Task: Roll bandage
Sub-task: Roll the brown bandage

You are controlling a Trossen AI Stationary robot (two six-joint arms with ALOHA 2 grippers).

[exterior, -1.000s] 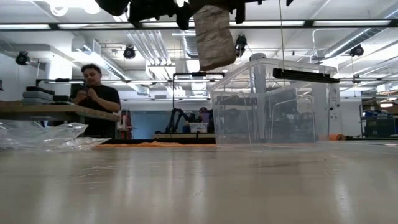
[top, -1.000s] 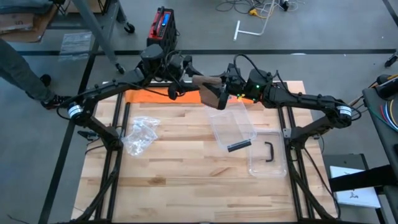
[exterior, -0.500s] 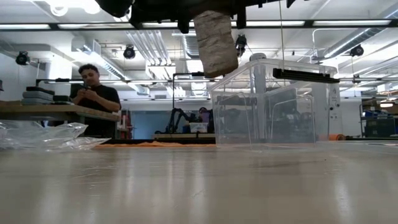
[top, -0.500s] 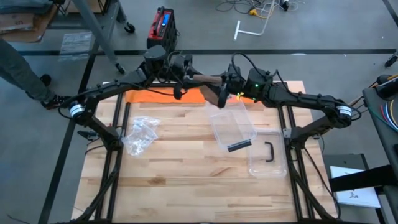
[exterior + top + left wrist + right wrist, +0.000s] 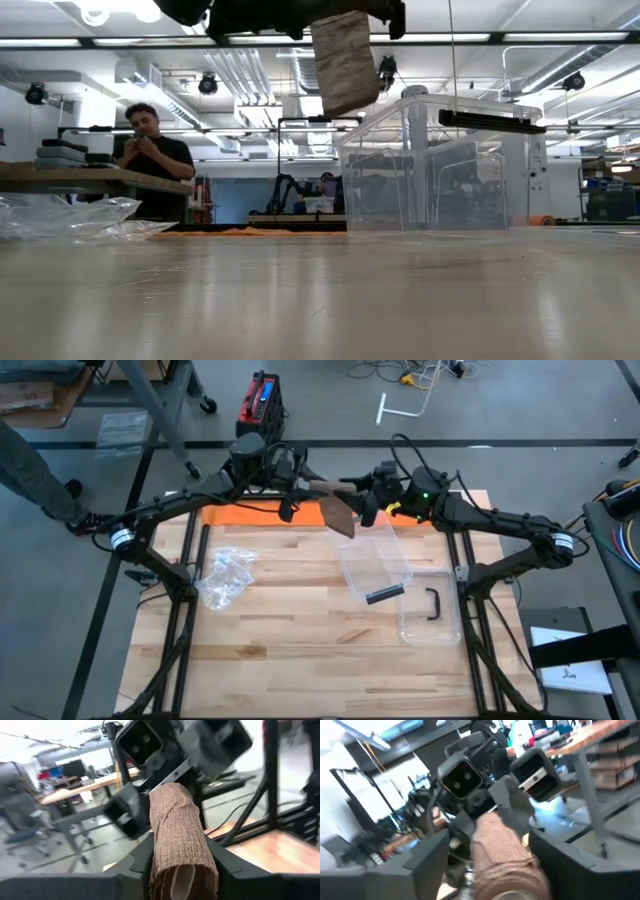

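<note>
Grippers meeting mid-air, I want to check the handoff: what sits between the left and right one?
The brown bandage roll spans the gap between the left gripper and right gripper, its tail hanging; the high view shows this.

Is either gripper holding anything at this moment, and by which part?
The left gripper clamps the tan woven bandage roll across its rolled sides, up in the air. The right gripper straddles its other end; contact cannot be told.

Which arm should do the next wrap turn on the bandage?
Probably right. The left gripper is shut on the bandage roll, anchoring it in the air. The right gripper faces the roll with its jaws spread either side, so it can regrasp and turn.
</note>
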